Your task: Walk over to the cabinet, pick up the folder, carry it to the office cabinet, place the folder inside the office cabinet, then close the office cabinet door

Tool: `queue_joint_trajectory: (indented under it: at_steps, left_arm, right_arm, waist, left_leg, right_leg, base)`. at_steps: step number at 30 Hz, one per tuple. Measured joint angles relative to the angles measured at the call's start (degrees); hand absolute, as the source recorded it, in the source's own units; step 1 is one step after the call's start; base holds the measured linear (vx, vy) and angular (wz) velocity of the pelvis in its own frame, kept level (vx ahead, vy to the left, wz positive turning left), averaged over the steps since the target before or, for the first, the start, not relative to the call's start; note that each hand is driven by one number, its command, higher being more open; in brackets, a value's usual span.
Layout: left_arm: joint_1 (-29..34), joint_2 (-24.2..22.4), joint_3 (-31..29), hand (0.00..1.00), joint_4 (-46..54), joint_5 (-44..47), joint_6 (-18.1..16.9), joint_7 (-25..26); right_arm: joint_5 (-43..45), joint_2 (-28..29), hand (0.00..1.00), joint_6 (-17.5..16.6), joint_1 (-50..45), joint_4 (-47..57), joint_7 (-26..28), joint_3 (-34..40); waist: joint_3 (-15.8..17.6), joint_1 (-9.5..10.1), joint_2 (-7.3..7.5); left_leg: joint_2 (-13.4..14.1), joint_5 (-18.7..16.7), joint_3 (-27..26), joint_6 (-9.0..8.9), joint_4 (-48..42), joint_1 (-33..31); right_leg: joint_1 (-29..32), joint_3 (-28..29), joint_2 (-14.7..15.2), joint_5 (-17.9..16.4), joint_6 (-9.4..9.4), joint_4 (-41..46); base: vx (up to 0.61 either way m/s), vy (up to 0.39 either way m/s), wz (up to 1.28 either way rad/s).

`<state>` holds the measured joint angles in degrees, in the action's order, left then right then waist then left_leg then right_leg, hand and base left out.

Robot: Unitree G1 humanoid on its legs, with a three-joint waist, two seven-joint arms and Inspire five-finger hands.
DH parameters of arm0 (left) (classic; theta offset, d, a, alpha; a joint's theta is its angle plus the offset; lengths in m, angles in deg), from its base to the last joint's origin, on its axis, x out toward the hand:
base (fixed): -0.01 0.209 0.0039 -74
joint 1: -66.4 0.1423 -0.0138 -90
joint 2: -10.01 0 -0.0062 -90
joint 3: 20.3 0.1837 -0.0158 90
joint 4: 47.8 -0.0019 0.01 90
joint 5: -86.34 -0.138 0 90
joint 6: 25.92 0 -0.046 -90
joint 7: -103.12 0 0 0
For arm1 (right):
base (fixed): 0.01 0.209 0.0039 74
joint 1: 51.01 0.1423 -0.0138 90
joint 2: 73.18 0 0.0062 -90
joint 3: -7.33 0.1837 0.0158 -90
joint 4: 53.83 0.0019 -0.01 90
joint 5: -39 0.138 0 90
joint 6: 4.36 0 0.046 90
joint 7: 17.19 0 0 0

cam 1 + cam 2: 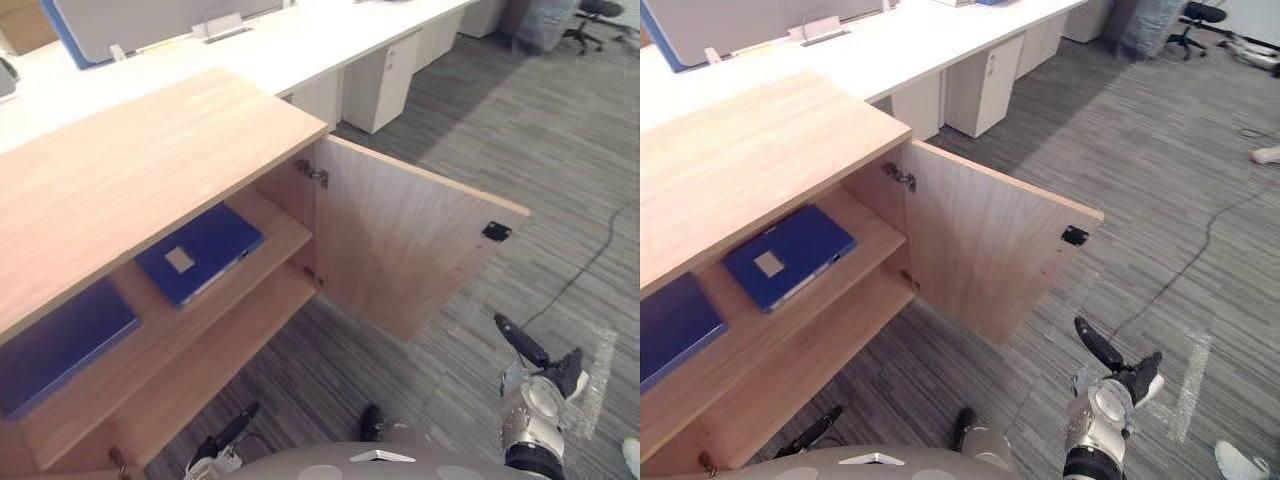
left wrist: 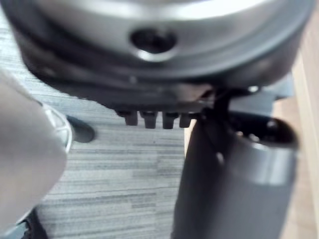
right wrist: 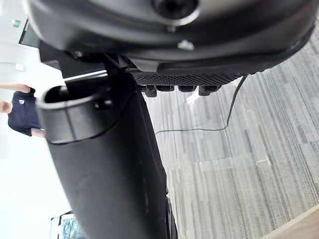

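Observation:
A blue folder [image 1: 200, 250] with a white label lies flat on the upper shelf of the wooden office cabinet [image 1: 120, 180], just inside its open side. The cabinet door [image 1: 400, 240] stands swung wide open over the carpet. My right hand [image 1: 545, 362] hangs low at the lower right, in front of the door and well apart from it, thumb stretched out, fingers relaxed and holding nothing. My left hand [image 1: 232, 428] hangs low near the cabinet's bottom shelf, also with nothing in it.
A second, darker blue folder [image 1: 55, 345] lies further left on the same shelf. White desks [image 1: 300, 40] with drawer units [image 1: 380, 80] run behind the cabinet. An office chair [image 1: 595, 20] stands at the far right. A person's shoe [image 1: 1240, 462] shows on the carpet.

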<state>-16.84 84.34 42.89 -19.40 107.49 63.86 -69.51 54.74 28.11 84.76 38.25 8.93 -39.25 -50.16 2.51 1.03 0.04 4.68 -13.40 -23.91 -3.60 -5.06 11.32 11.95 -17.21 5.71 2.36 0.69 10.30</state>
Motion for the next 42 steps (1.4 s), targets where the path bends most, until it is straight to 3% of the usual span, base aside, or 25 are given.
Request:
queue_joint_trajectory:
  at_steps: [5, 7, 11, 15, 18, 27, 30, 34, 35, 37, 38, 42]
  left_arm:
    - [0.3, 1.1, 1.9, 1.00, 0.7, 0.0, 0.0, -0.9]
    - [0.6, 1.8, 2.8, 1.00, 0.6, 0.0, 0.0, -1.5]
    - [0.4, 3.1, 3.8, 1.00, 0.5, 0.0, 0.0, -2.3]
    - [0.5, 3.9, 4.0, 1.00, 0.1, 0.4, 0.2, -3.5]
    - [0.6, 5.0, 3.9, 1.00, -1.5, 0.7, 0.3, -4.4]
    - [0.5, 6.3, 4.1, 1.00, -1.6, 0.8, 0.3, -6.7]
    - [0.5, 6.4, 4.1, 1.00, -1.8, 0.9, 0.3, -6.7]
    - [1.1, 6.4, 4.1, 1.00, -2.2, 1.0, 0.3, -7.1]
    - [1.1, 6.3, 4.0, 1.00, -2.6, 1.0, 0.3, -7.6]
    - [1.2, 6.3, 4.0, 1.00, -3.5, 1.0, 0.3, -8.4]
    - [1.2, 6.3, 4.0, 1.00, -3.9, 0.8, 0.2, -9.1]
    - [-0.9, 6.3, 4.1, 1.00, -4.2, 0.7, 0.0, -11.2]
  right_arm:
    - [0.4, -5.1, 1.00, 0.0, 3.7, -0.5, 3.6, -2.9]
    - [0.6, -8.1, 1.00, -0.2, 6.8, -2.4, 5.3, -5.8]
    - [10.0, -14.6, 1.00, -3.0, 14.2, -6.9, 13.1, -15.1]
    - [17.1, -18.8, 1.00, -3.5, 17.6, -10.8, 18.4, -21.3]
    - [20.9, -21.5, 1.00, -3.4, 17.6, -12.3, 22.5, -24.7]
    - [21.5, -24.9, 1.00, -2.6, 23.2, -19.3, 24.5, -29.1]
    - [21.4, -26.9, 1.00, -2.2, 24.2, -19.0, 24.6, -34.1]
    - [20.6, -36.4, 1.00, 0.3, 23.3, -11.1, 28.9, -48.7]
    - [20.0, -41.9, 1.00, 0.6, 21.6, -5.7, 31.4, -54.4]
    - [18.6, -49.1, 1.00, 1.9, 19.8, 1.5, 36.6, -60.7]
    - [16.9, -55.1, 1.00, 2.6, 17.8, 8.9, 42.4, -65.6]
    - [15.9, -61.7, 1.00, 4.0, 12.1, 27.0, 54.7, -73.1]
  waist:
    - [0.0, 0.12, 0.13]
    - [0.1, 0.27, 0.15]
    - [0.1, 0.49, 0.11]
    - [0.2, 0.77, 0.33]
    - [0.2, -0.10, 0.28]
    - [0.7, -1.25, -0.62]
    - [1.1, -1.37, -1.27]
    - [1.3, -3.17, -1.73]
    - [1.4, -3.85, -2.07]
    - [1.2, -4.37, -2.53]
    - [1.1, -4.37, -2.73]
    - [0.7, -4.36, -1.93]
  left_leg:
    - [-0.3, 0.1, 0.9, -0.02, -0.2, -1.0]
    - [-0.3, 0.1, 1.0, -0.02, -0.2, -0.8]
    - [0.1, -0.1, 2.5, -0.20, 0.2, -0.9]
    - [0.1, -0.3, 3.7, -0.32, 0.2, -0.8]
    - [0.2, -0.3, 4.3, -0.34, -0.1, -0.8]
    - [0.9, -0.4, 7.2, -0.45, -0.9, -0.9]
    - [1.5, -0.6, 7.9, -0.82, -0.9, -0.9]
    - [2.4, -1.1, 7.8, -1.49, -1.3, -2.1]
    - [2.8, -1.1, 7.6, -1.64, -1.8, -2.8]
    - [3.3, -1.1, 7.3, -1.67, -1.8, -2.9]
    - [3.8, -1.0, 7.2, -1.73, -1.8, -2.8]
    - [4.0, 0.1, 7.3, -2.08, -1.6, -2.9]
  right_leg:
    - [-4.9, -0.7, -1.5, 6.8, 0.24, -12.6]
    - [-6.1, -0.7, -1.9, 8.0, 0.15, -15.2]
    - [-6.2, -1.3, -2.2, 7.7, -0.14, -15.3]
    - [-6.6, -1.8, -2.2, 7.8, -0.11, -15.3]
    - [-6.9, -2.0, -2.1, 7.8, -0.04, -15.3]
    - [-7.9, -3.5, -2.4, 7.4, -0.61, -15.3]
    - [-7.8, -3.6, -3.0, 6.8, -0.93, -15.4]
    - [-6.5, -3.0, -4.1, 6.7, -1.08, -15.3]
    - [-5.9, -2.8, -4.5, 6.6, -1.19, -15.3]
    - [-5.6, -2.5, -5.2, 6.8, -1.43, -15.3]
    - [-5.3, -1.8, -6.0, 6.9, -2.24, -15.3]
    - [-4.6, -0.8, -6.9, 6.8, -2.93, -15.3]
  base:
    - [-0.02, 0.051, 0.03]
    - [0.00, 0.016, 0.02]
    - [0.00, 0.048, 0.06]
    - [-0.02, 0.068, 0.06]
    - [0.00, 0.064, 0.03]
    - [-0.03, 0.032, 0.08]
    - [-0.05, -0.008, 0.00]
    - [-0.04, -0.017, -0.12]
    - [0.00, -0.007, -0.10]
    - [0.02, 0.002, -0.20]
    - [0.05, 0.019, -0.24]
    - [0.03, 0.052, -0.17]
